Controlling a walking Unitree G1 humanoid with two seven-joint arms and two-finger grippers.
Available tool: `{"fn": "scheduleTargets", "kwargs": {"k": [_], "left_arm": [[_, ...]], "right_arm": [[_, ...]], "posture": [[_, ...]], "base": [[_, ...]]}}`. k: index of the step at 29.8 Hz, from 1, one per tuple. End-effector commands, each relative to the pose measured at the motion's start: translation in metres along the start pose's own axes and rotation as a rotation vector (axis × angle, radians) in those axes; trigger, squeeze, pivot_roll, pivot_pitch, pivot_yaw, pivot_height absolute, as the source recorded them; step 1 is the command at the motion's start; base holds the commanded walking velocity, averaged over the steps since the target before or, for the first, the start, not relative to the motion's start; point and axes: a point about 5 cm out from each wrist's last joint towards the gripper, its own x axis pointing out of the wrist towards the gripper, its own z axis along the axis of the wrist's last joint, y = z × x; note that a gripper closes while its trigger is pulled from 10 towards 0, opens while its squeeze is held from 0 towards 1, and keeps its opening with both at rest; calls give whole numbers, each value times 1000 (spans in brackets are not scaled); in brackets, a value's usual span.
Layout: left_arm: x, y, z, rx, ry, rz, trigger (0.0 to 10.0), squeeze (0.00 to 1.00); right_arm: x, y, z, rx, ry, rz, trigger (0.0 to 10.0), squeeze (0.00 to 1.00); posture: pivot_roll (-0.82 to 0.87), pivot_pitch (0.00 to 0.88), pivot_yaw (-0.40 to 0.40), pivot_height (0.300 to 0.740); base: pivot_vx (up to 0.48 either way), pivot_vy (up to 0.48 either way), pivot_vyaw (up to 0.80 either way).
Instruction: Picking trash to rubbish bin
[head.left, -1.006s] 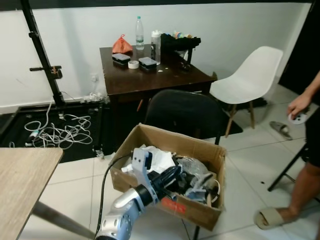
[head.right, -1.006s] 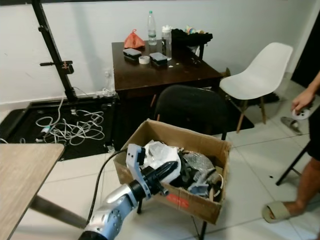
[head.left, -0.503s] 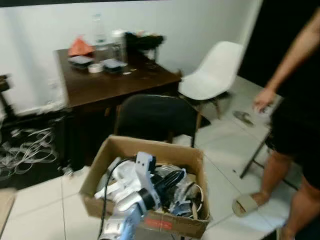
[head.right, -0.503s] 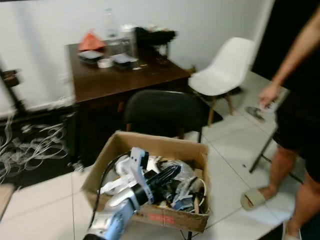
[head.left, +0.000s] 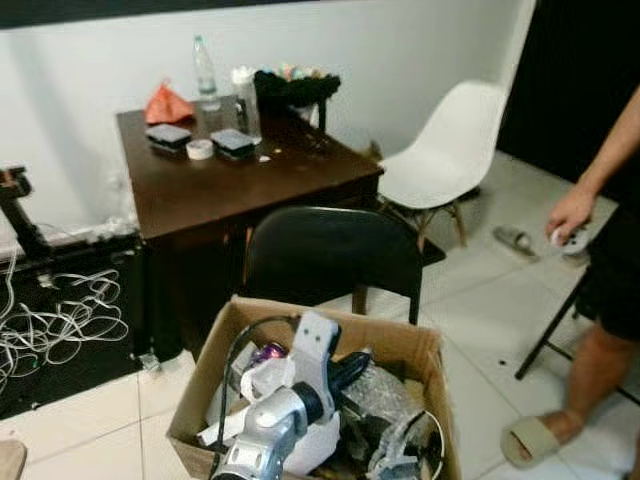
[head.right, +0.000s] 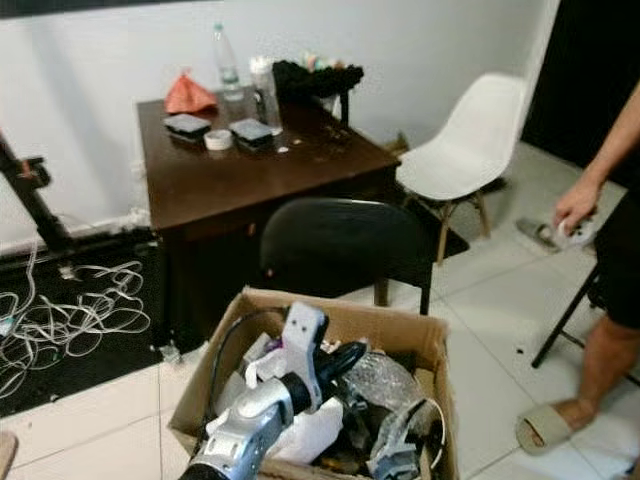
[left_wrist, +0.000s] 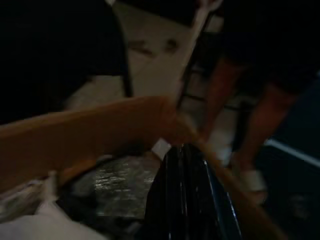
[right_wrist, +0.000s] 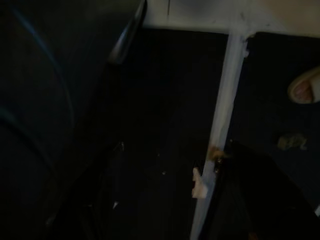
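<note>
A brown cardboard box (head.left: 400, 340) on the seat of a black chair serves as the bin. It is heaped with trash: white plastic bags (head.left: 318, 442), crumpled clear wrap (head.left: 377, 392) and cable. My left arm reaches over its near wall, and my left gripper (head.left: 352, 366) hangs just above the heap in the middle of the box. In the left wrist view the two black fingers (left_wrist: 186, 200) lie pressed together with nothing seen between them, beside the box's far wall (left_wrist: 100, 130). The right wrist view is very dark, showing floor and a pale bar (right_wrist: 222, 115).
The black chair's back stands right behind the box, before a dark wooden table (head.left: 250, 175) with bottles and small items. A white chair (head.left: 445, 150) is at the back right. A person (head.left: 605, 270) stands at the right. Cables (head.left: 50, 320) lie at the left.
The whole picture has shifted, so the camera moved; the box now sits closer and lower. My left gripper stays over the box, now further in above the heap.
</note>
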Motion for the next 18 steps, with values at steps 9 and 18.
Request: {"fn": "scheduleTargets", "kwargs": {"k": [9,18], "left_arm": [[-4,9,-15,48,68,115,10000,1000],[-3,5,-8,-161,-46,55,10000,0]], "right_arm": [[0,6,-10,-1,31,23,10000,0],[0,4,-9,-2,29,25,10000,0]], "posture": [[-183,110,67,740],[-178,110,65,740]], "base": [[0,0,0],[0,0,0]]}}
